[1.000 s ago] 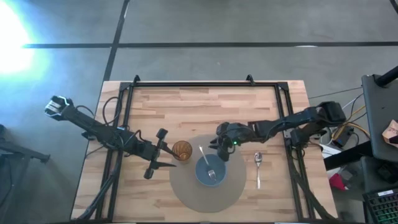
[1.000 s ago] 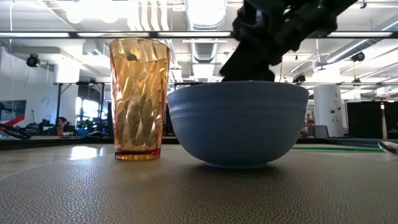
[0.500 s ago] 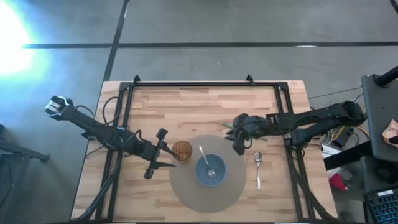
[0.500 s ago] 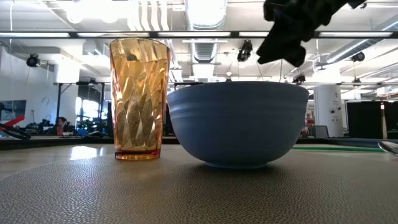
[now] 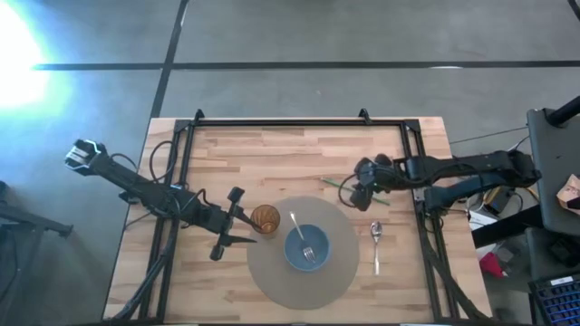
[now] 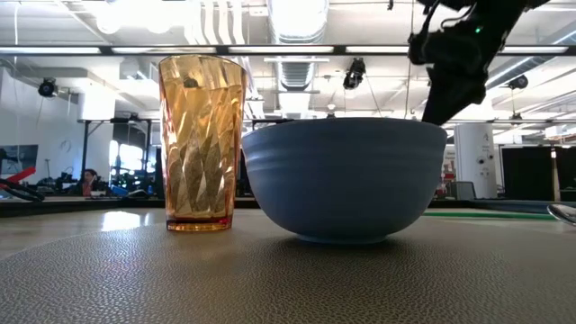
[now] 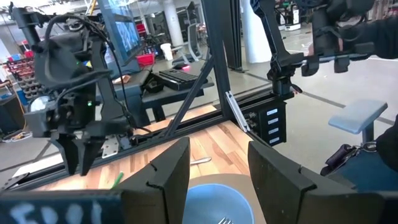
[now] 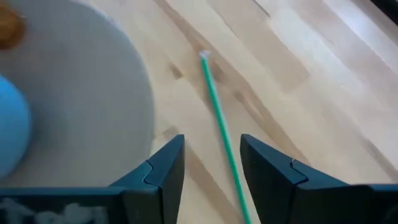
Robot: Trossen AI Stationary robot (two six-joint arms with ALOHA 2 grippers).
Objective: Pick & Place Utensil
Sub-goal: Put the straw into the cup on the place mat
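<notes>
A blue bowl [image 5: 308, 251] stands on a round grey mat [image 5: 272, 281]. A fork [image 5: 306, 250] lies in the bowl, its handle [image 5: 294, 223] leaning out over the far rim. A metal spoon [image 5: 376, 239] lies flat on the wood just right of the mat. A thin green stick [image 8: 221, 134] lies flat on the wood far-right of the mat. My right gripper [image 5: 362, 192] hovers open above that stick [image 5: 337, 186], with one finger on either side in the right wrist view [image 8: 211, 171]. My left gripper [image 5: 234, 228] waits open beside the amber cup [image 5: 265, 217].
The amber cup [image 6: 202, 144] stands on the mat's left part, close to the bowl [image 6: 346, 180]. A black frame [image 5: 299, 122] runs along the table's far, left and right edges. Bare wood lies far of the mat. Cables and equipment sit beyond the right edge.
My right gripper has drawn back from over the bowl toward the table's right and slightly far edge, ending above the green stick. The fork, bowl, cup and spoon have stayed where they were.
</notes>
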